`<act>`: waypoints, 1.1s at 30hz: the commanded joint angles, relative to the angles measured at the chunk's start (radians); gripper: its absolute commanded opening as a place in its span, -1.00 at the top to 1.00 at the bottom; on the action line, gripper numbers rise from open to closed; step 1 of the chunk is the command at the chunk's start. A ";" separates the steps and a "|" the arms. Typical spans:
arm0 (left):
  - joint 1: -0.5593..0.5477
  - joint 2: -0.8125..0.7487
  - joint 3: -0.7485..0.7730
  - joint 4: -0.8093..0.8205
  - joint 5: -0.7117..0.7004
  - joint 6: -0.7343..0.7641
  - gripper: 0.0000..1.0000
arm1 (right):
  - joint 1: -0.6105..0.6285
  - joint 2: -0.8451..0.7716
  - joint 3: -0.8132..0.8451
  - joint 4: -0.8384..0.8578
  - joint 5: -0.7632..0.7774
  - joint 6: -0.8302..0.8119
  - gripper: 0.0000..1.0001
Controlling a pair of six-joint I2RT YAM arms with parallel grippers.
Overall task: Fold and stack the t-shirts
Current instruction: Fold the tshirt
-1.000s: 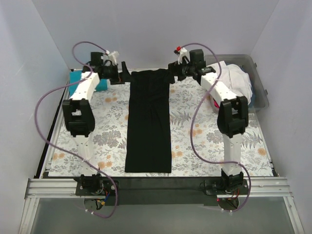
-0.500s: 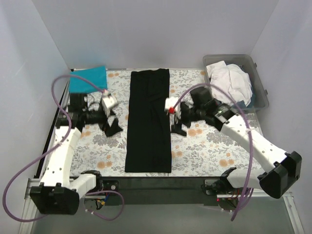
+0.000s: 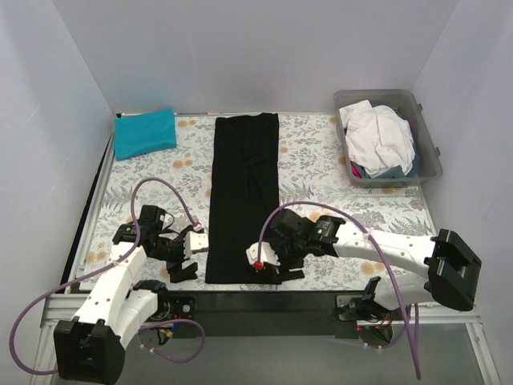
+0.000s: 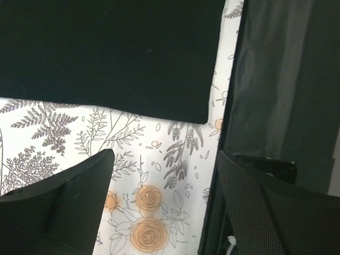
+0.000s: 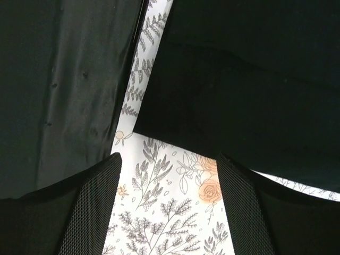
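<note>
The black t-shirt (image 3: 244, 200) lies flat on the floral table cloth (image 3: 329, 152), folded into a narrow strip. Its long axis runs from the near edge of the surface straight to the far edge. The sleeves are tucked out of sight, and which end is the collar cannot be told.

Left gripper (image 4: 164, 159): released, fingers spread, nothing between them but patterned cloth. It sits low, just beside the black t-shirt's near-left corner, apart from the fabric.

Right gripper (image 5: 169, 159): released likewise, fingers spread over bare cloth. It sits just beside the black t-shirt's near-right corner. From overhead its body covers part of that corner, so contact cannot be judged there. The wrist view shows the fingertips short of the hem.

The teal-blue t-shirt (image 3: 145, 133) lies folded beyond the black t-shirt's far-left corner, well apart from it. The white t-shirt (image 3: 377, 136) is bunched in the grey tub (image 3: 387, 181), off the black t-shirt's far-right corner. Some pink and blue fabric shows beneath it, too little to identify.

Open cloth runs along both long sides of the black t-shirt. Its far end lies close to the far edge of the surface. Its near end stops just short of the black border strip (image 3: 264, 298).
</note>
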 commanded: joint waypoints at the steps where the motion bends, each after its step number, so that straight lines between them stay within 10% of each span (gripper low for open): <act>1: -0.009 0.001 -0.026 0.084 -0.005 0.062 -0.54 | 0.096 -0.008 -0.048 0.131 0.092 0.035 -0.53; 16: -0.235 -0.015 -0.060 0.196 -0.083 -0.039 -0.43 | 0.243 0.082 -0.186 0.349 0.214 0.075 -0.07; 26: -0.325 0.011 -0.068 0.179 -0.091 0.097 -0.40 | 0.239 0.101 -0.246 0.389 0.230 0.091 0.97; 33: -0.356 -0.030 -0.129 0.157 -0.120 0.332 -0.33 | 0.195 0.088 -0.226 0.384 0.200 0.112 0.97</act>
